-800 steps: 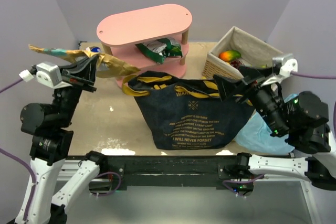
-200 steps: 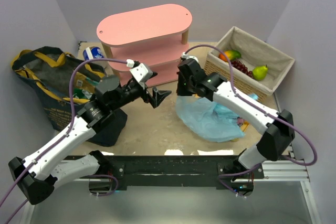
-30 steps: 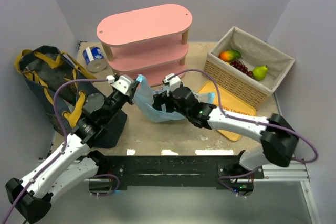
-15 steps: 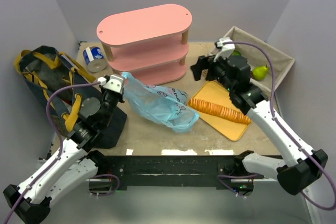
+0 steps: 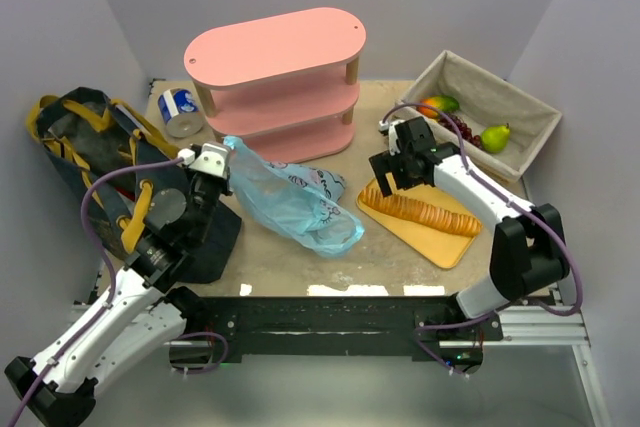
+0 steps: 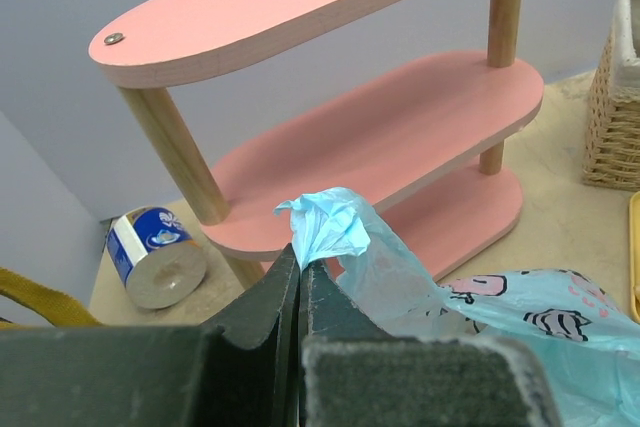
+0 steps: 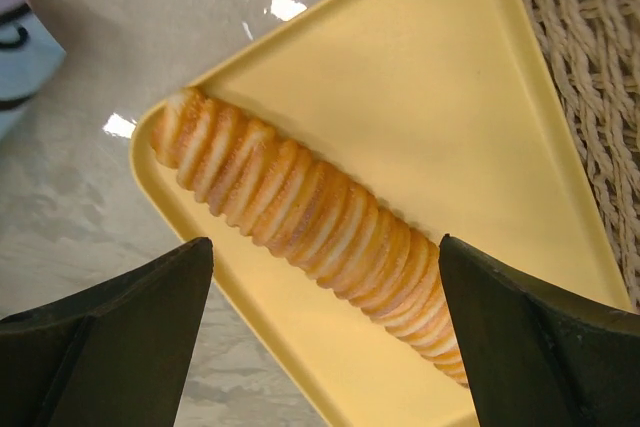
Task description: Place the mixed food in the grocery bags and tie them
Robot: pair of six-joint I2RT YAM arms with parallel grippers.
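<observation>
Left gripper (image 6: 298,282) pinching the blue bag (image 5: 290,202); right gripper (image 5: 390,173) spread wide over the bread (image 5: 420,209).
The tote's (image 5: 75,137) contents cannot be made out, and the left arm covers its lower part. In the right wrist view a finger cuts off the bread's far end. The tabletop (image 5: 290,272) is sandy tan, between lavender walls, with a pink shelf (image 5: 275,47) at the back and a basket (image 5: 520,169) holding the mango (image 5: 437,105), grapes (image 5: 466,130) and pear (image 5: 496,136). The bread lies on a yellow tray (image 5: 440,245). The left arm reaches forward beside the tote, jaws shut on the bag's bunched edge. The right arm bends back inward, pointing down.
</observation>
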